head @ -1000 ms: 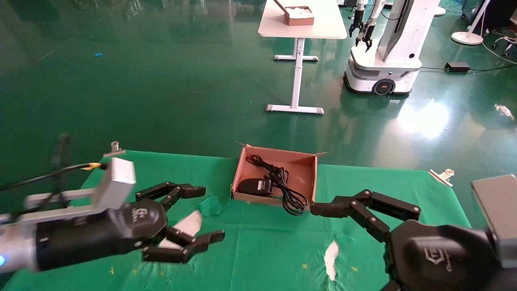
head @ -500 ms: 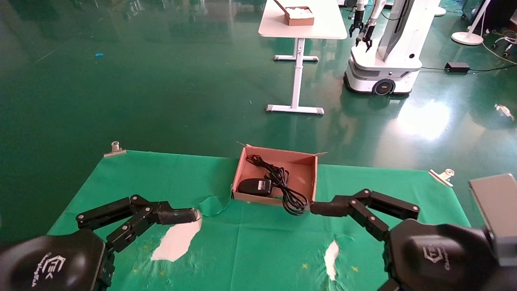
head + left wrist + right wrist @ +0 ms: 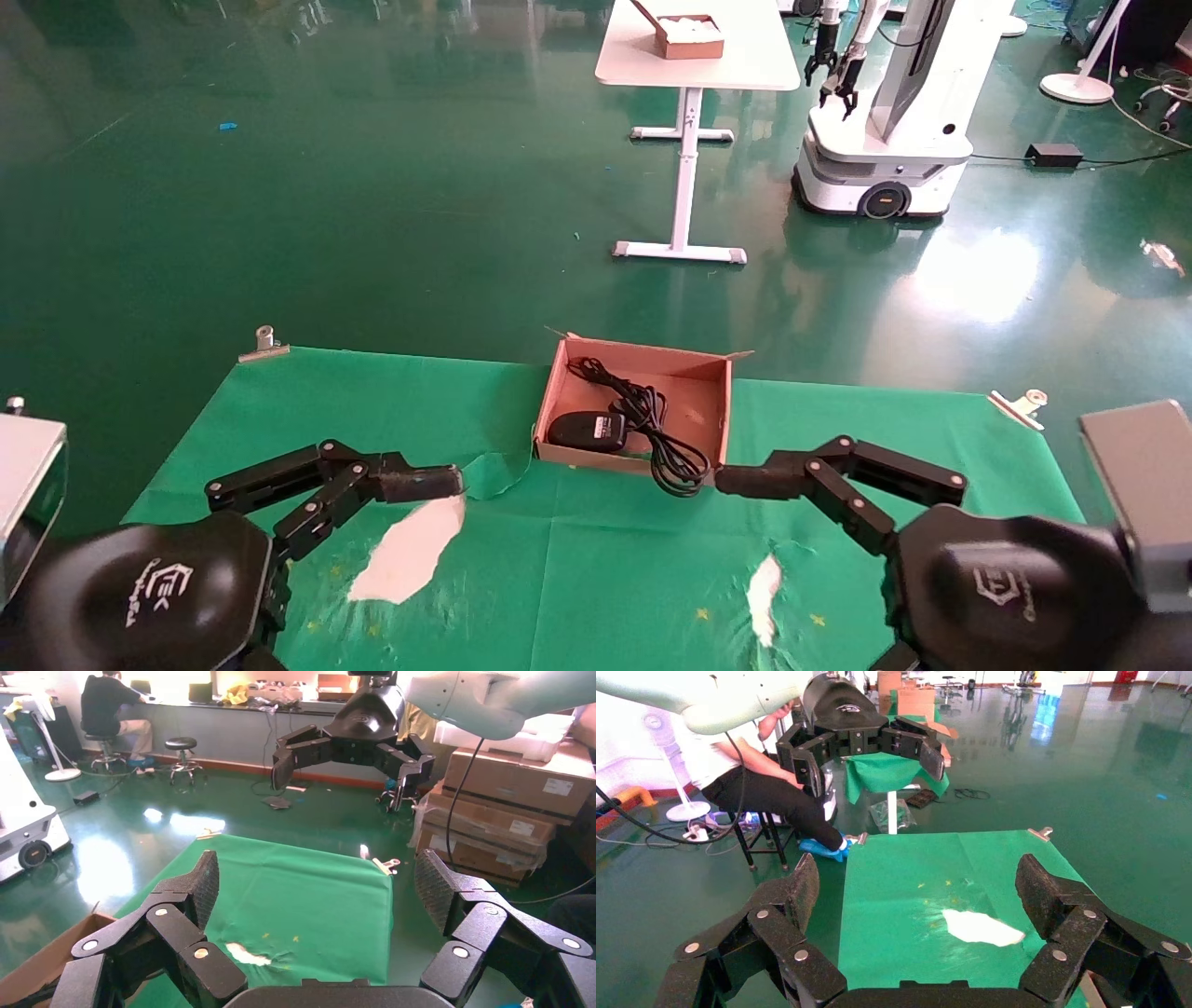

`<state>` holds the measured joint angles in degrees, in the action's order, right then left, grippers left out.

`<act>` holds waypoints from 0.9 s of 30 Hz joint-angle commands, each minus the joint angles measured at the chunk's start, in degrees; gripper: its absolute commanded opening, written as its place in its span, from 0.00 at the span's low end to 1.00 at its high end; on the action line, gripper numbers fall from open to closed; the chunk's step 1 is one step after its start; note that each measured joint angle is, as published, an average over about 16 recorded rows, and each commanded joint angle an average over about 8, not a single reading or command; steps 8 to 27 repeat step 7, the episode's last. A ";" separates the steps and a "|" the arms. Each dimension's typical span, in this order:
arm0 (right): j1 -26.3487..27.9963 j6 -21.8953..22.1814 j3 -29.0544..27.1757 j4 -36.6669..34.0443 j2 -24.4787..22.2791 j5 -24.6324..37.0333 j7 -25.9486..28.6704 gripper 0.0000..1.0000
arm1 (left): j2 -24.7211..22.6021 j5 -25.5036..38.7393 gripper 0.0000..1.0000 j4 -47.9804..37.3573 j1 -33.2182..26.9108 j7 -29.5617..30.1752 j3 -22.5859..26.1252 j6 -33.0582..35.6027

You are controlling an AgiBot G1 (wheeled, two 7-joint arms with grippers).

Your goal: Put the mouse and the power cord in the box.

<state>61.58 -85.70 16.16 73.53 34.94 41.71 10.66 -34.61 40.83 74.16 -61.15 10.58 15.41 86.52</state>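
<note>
The reddish-brown box [image 3: 706, 403] stands at the middle of the green table's far side. Inside it, at the front left, lies the black mouse [image 3: 587, 430] with its pale label facing up. The power cord [image 3: 644, 410] is coiled in the box beside the mouse, and one loop hangs over the box's front wall. My left gripper [image 3: 318, 881] hovers open and empty over the cloth, its finger [image 3: 414, 483] left of the box. My right gripper [image 3: 919, 881] is open and empty too, with one finger [image 3: 750, 482] just right of the hanging loop.
The green cloth [image 3: 596, 578] has two white torn patches [image 3: 410, 550] [image 3: 764, 587] and a lifted flap [image 3: 489, 473] near the box. Metal clips [image 3: 264, 343] [image 3: 1020, 403] hold its far corners. Beyond, on the floor, stand a white table [image 3: 694, 65] and another robot [image 3: 885, 121].
My left arm has pulled back from the box toward the table's near left and turned, so only one finger shows. Right arm, box, mouse and cord have not moved.
</note>
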 commanded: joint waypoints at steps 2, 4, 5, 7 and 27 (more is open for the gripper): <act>0.01 0.01 0.01 -0.01 0.01 0.01 0.00 1.00 | -0.11 0.29 1.00 -0.17 -0.12 0.06 0.17 -0.24; 0.02 0.02 0.01 -0.02 0.02 0.02 0.00 1.00 | -0.17 0.42 1.00 -0.24 -0.17 0.09 0.25 -0.35; 0.02 0.02 0.01 -0.02 0.02 0.02 0.00 1.00 | -0.18 0.45 1.00 -0.26 -0.18 0.09 0.27 -0.38; 0.02 0.02 0.01 -0.02 0.02 0.02 0.00 1.00 | -0.20 0.51 1.00 -0.30 -0.20 0.10 0.30 -0.43; 0.02 0.02 0.01 -0.02 0.02 0.02 0.00 1.00 | -0.20 0.51 1.00 -0.30 -0.20 0.10 0.30 -0.43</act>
